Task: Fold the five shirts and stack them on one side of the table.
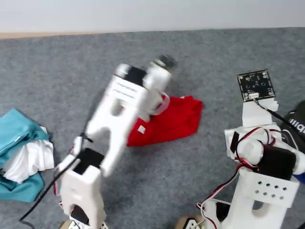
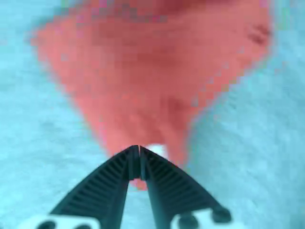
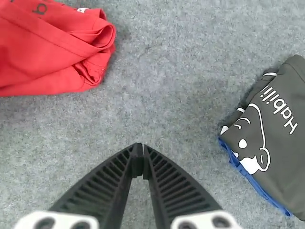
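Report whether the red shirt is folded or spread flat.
Neither: the red cloth shirt lies loosely bunched, edges doubled over unevenly, one corner pinched in the left gripper.

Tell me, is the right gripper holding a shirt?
No, the right gripper is shut on nothing over the table, apart from the red shirt and the dark shirt.

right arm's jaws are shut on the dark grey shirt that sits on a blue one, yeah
No. The right arm's jaws are shut, but on nothing: they sit over bare grey carpet, apart from the dark grey shirt, which does sit on a blue one. The right wrist view shows it.
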Robot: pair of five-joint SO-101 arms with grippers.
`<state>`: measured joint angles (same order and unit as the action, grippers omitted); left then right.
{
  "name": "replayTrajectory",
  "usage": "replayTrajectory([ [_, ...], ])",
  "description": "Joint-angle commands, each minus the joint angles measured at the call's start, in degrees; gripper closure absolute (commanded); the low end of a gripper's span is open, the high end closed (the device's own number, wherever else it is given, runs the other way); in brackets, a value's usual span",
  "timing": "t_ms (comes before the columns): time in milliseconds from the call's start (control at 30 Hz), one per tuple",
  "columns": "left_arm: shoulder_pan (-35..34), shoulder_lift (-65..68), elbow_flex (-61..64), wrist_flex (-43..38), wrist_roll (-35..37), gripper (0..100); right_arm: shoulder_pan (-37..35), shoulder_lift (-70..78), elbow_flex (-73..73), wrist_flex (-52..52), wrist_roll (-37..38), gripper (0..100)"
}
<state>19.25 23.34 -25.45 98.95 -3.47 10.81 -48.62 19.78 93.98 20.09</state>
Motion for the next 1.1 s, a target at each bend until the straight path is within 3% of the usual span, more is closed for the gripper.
replayTrajectory([
  [0,-4.2,-2.7,-4.2,-2.4,-2.0,99,0.4,-0.3,-0.4,-1.0,0.4,98.8],
  [200,-3.8,2.2,-1.1,-11.4,-2.9,99,0.3,-0.3,-0.4,-1.0,0.3,98.8],
  [367,-0.9,11.3,-1.5,-14.4,-3.0,99,0.5,-0.7,-0.4,-0.5,0.4,98.8],
  [600,5.5,15.8,-1.5,-13.5,-2.7,99,0.7,-0.8,-0.4,-0.4,0.5,98.8],
  [900,16.7,9.7,-2.2,-5.4,1.4,99,0.7,-0.8,-0.4,-0.4,0.3,98.8],
  [1067,22.1,6.4,-2.1,-4.7,2.2,99,0.7,-0.8,-0.4,-0.6,0.3,98.8],
])
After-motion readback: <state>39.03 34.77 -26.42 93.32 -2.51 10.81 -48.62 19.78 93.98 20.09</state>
